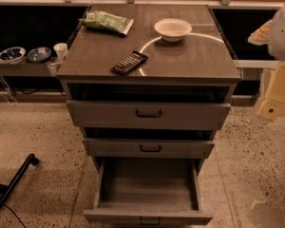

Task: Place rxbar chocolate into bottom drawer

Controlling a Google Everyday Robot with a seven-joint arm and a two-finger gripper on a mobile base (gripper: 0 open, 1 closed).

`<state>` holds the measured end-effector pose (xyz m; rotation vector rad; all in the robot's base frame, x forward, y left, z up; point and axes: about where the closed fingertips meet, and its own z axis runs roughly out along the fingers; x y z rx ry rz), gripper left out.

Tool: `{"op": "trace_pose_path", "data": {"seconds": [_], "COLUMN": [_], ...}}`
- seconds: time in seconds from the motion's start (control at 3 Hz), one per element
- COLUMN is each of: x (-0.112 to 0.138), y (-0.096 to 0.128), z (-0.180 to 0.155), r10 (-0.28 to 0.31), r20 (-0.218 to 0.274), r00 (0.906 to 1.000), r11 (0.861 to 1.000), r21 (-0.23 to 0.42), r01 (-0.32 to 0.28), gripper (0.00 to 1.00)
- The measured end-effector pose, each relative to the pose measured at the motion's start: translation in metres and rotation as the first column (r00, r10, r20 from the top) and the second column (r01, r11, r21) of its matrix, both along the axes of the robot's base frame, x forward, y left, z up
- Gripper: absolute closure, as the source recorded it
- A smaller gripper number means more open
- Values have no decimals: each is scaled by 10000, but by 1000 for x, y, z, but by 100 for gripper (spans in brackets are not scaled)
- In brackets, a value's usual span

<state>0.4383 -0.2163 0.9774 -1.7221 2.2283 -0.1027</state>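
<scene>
Take the cabinet (190, 56) as your reference. The chocolate bar (129, 63) lies flat on the cabinet's top, near its front edge and a little left of centre, turned at a slant. Nothing touches it, so you can approach it from above. The bottom drawer (147, 186) is pulled well out from the foot of the cabinet and its inside looks bare, so it seems ready to take the bar. The two drawers above it sit only slightly ajar and should not block a drop from the front.

Your gripper (275, 94) hangs off the cabinet's right side, higher than the cabinet's top and well apart from the bar. You cannot tell from here whether the claw is wide or narrow, and it seems to hold nothing. By my judgement the pick has not begun.

At the back of the cabinet's top rest a green bag (106, 22) on the left and a white bowl (173, 29) towards the right, both away from the bar. The top is dark and smooth, with a bright arc of glare. Around the cabinet the floor is speckled stone, and a black pole (14, 184) lies to its lower left.
</scene>
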Motion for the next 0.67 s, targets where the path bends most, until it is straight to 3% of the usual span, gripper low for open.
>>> {"op": "trace_pose_path", "data": {"seconds": [0.67], "x": [10], "y": [10], "z": [-3], "r10": [339], "r20": [-162], "r00": [9993], "r11": [9992], "r21": [-194], "r01": [-342], "gripper": [0]}}
